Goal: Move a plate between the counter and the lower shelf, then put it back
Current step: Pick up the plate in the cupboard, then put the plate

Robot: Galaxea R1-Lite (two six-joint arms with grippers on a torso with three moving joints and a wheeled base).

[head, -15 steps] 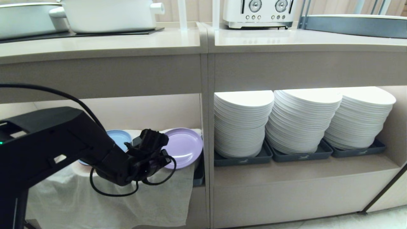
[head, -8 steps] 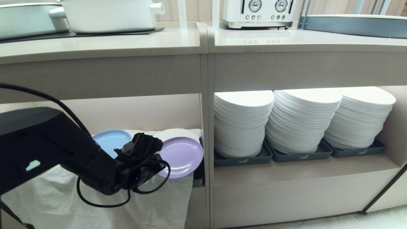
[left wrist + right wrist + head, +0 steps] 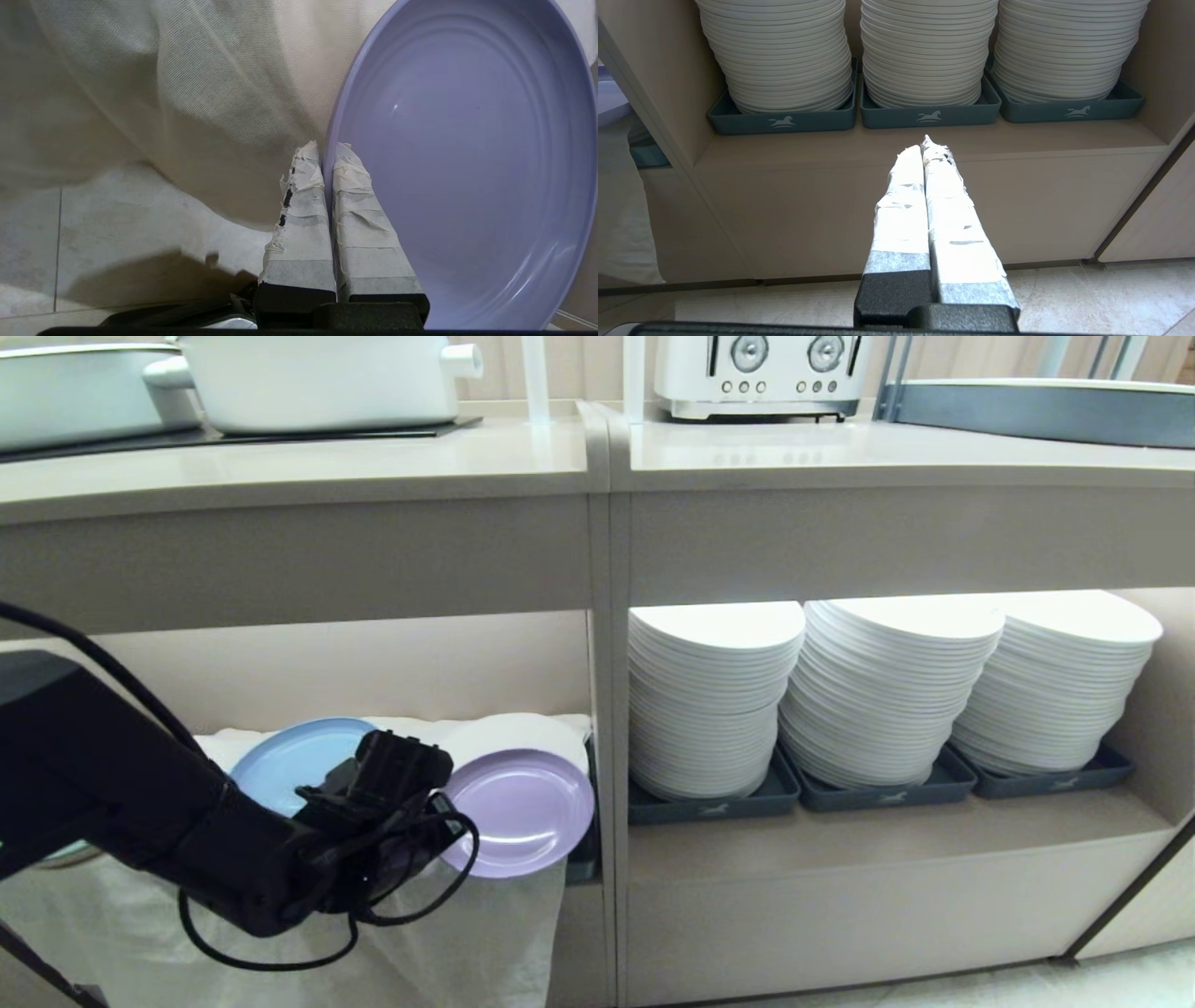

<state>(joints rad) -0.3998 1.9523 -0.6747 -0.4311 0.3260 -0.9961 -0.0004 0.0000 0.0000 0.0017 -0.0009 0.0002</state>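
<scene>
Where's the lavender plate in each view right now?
Head view: plate low and left of centre, at the front of the lower shelf, its edge pinched by the left gripper.
Left wrist view: plate fills the right side.
Right wrist view: partly in it, at the left edge.
Shared landmark: white cloth.

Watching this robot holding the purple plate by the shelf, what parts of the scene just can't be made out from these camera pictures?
- Head view: the left gripper fingertips on the plate, hidden by its own body.
- Head view: what lies under the white cloth, which covers it.
- Head view: the light blue plate, partly behind the arm.
- Right wrist view: the right gripper shows, its arm does not.
</scene>
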